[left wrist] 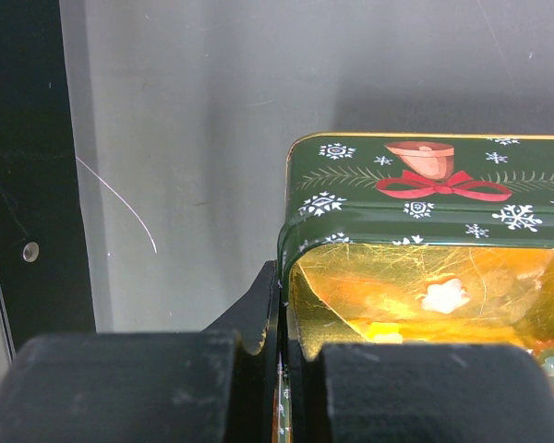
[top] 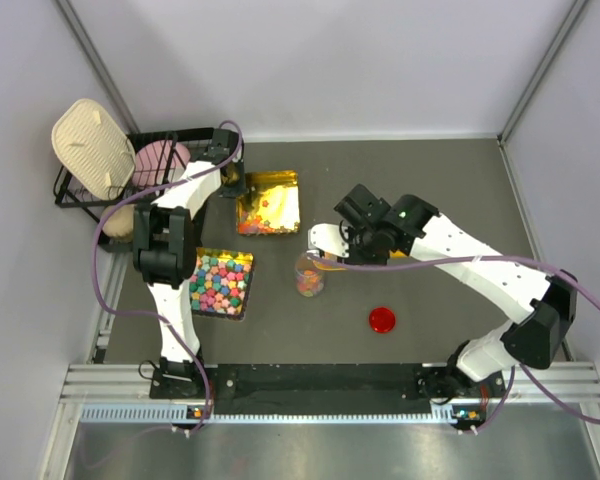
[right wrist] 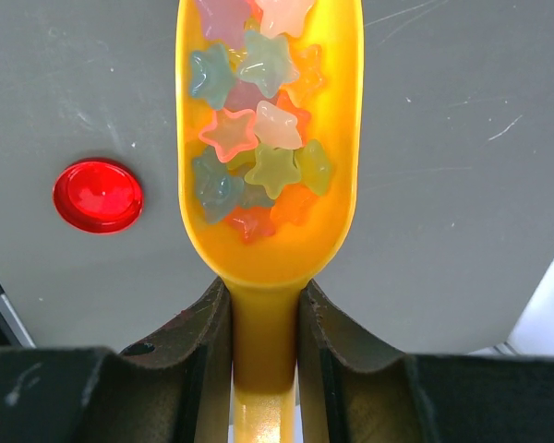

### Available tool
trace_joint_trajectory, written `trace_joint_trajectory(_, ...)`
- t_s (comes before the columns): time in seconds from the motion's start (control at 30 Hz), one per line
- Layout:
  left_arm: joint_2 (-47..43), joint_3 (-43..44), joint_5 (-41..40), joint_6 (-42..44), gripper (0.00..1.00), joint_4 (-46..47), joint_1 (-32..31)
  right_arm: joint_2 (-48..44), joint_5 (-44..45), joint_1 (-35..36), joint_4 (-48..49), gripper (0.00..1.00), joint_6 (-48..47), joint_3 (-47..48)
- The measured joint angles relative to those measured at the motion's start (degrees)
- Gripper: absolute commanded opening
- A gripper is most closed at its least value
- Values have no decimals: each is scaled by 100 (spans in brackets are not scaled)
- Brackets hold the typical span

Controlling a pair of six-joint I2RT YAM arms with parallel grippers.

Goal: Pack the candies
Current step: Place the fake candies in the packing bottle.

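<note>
My left gripper (left wrist: 282,355) is pinched shut on a wall of the tin (left wrist: 425,198). The tin is gold inside, and small star-shaped candies (top: 265,222) lie in it near the table's (top: 430,180) far left. My right gripper (right wrist: 265,314), partly closed, clamps the handle of a yellow scoop (right wrist: 268,263) heaped with translucent pink, green, blue and orange stars, close by the jar (top: 310,275) mid-table.

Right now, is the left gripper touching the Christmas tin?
Touching. The left wrist view shows the left gripper shut on the Christmas tin, its side wall pinched between the two fingers.
</note>
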Motion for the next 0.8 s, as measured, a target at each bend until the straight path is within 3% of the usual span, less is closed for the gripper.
trace_joint_trajectory(0.8, 0, 0, 4, 0, 0, 0, 0, 321, 446, 170, -376, 0, -245, 341)
